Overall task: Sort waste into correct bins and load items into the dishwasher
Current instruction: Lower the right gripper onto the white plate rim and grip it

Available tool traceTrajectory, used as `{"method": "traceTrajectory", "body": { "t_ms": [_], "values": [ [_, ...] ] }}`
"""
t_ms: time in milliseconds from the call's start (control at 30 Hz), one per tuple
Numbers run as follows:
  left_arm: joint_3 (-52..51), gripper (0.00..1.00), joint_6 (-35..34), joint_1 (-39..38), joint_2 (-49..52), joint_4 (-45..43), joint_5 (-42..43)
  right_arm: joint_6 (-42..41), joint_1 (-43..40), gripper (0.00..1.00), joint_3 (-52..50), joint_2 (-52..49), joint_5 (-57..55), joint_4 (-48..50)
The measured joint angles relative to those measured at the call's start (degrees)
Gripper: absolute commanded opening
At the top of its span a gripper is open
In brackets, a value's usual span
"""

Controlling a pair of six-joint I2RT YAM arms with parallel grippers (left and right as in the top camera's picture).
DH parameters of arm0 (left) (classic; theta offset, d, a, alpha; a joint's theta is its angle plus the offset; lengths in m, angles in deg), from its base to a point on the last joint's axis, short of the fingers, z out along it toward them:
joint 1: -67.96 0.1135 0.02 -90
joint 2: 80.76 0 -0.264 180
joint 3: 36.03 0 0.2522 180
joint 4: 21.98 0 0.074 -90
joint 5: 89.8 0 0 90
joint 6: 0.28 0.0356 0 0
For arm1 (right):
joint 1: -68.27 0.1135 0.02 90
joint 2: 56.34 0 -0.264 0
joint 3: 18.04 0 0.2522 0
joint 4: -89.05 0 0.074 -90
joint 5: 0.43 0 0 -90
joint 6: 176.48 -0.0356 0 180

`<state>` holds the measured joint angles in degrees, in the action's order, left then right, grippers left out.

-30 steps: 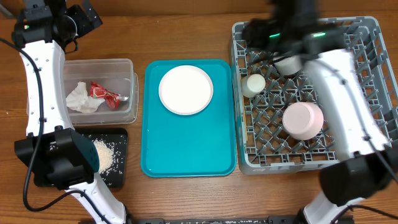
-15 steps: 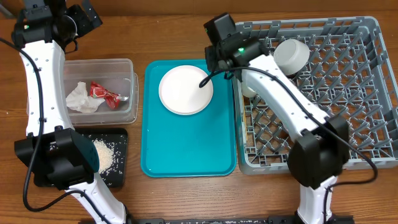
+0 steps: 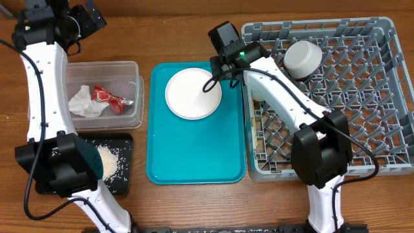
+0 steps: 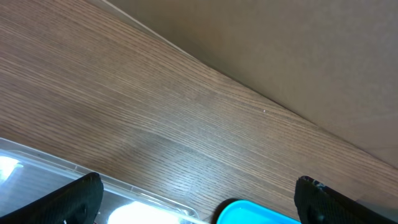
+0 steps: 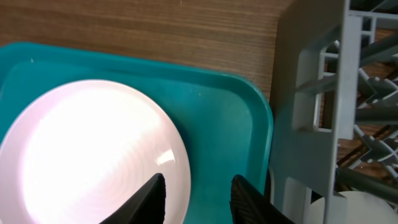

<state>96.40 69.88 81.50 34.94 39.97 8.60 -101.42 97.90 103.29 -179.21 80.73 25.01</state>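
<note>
The large white plate (image 3: 193, 93) lies on the teal tray (image 3: 194, 155). My right gripper (image 3: 220, 68) is open and empty above the plate's right edge. In the right wrist view (image 5: 199, 200) one finger is over the plate (image 5: 93, 155) and the other over the tray. The grey bowl (image 3: 303, 58) and the white cup (image 3: 259, 90) sit in the grey dish rack (image 3: 381, 97). The smaller pink dish is hidden by my right arm. The napkin (image 3: 83, 102) and red wrapper (image 3: 107, 96) lie in the clear tub (image 3: 129, 71). My left gripper (image 3: 90, 19) is open and empty behind the tub.
The black tray (image 3: 123, 142) at the front left holds rice-like grains (image 3: 107, 162). The rack wall (image 5: 323, 124) stands close to the right of my right fingers. The left wrist view shows bare wood, the tub rim (image 4: 56, 177) and a tray corner (image 4: 249, 214).
My right arm has swung left from over the rack to the plate's right edge. The grey bowl now rests in the rack's back left. The left arm has not moved.
</note>
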Motion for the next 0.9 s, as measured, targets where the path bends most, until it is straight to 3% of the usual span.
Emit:
{"method": "traceTrajectory", "body": {
  "t_ms": [267,900],
  "values": [
    [0.00,1.00,0.00,-0.02,0.00,0.02,0.00,-0.02,0.00,0.47,-3.76,-0.96,2.14,2.43],
    [0.00,1.00,0.00,0.00,0.00,0.02,0.00,0.04,0.04,0.48,-12.87,-1.20,6.58,9.11]
  ]
}}
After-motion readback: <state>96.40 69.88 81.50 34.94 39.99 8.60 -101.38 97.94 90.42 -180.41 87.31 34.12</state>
